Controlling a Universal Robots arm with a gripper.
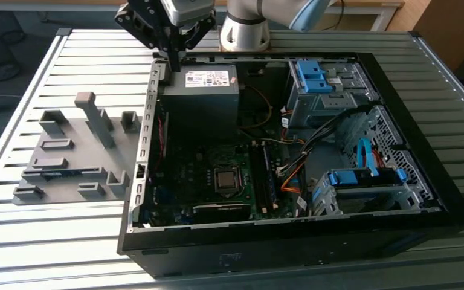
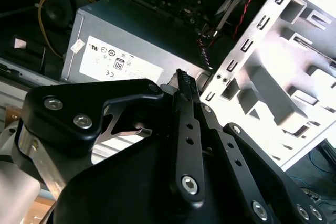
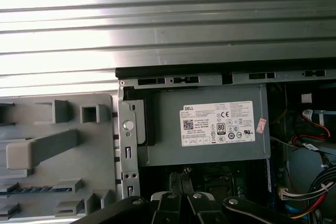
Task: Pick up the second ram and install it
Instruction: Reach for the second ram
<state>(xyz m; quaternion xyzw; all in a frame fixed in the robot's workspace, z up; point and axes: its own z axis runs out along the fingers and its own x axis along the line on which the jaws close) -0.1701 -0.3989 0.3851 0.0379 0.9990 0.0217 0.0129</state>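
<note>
Grey slatted metal formed the table (image 1: 31,241), on which an open black computer case (image 1: 296,244) was laid on its side. A grey holder plate (image 1: 63,202) was set on the slats just beside the case's wall at the exterior view's left, with bare slats around its outer edges.

The gripper (image 1: 172,59) was seen hanging over the far corner of the case at the exterior view's left, above the rim and close to the power supply (image 1: 201,96). Its fingers were drawn together, tip against tip, and nothing was held between them.

Open room was found above the holder plate and above the middle of the case. The side of the case at the exterior view's right was crowded by cables (image 1: 296,163) and drive cages (image 1: 328,90).

The second ram (image 3: 35,189) was lodged in a long slot toward the near side of the holder plate, well apart from the gripper. It was partly hidden by the blocks around it, and one end was cut off in the first wrist view. In the exterior view it could be made out as a faint blue line. The arm (image 1: 244,27) was cut off at the far edge of that view.
</note>
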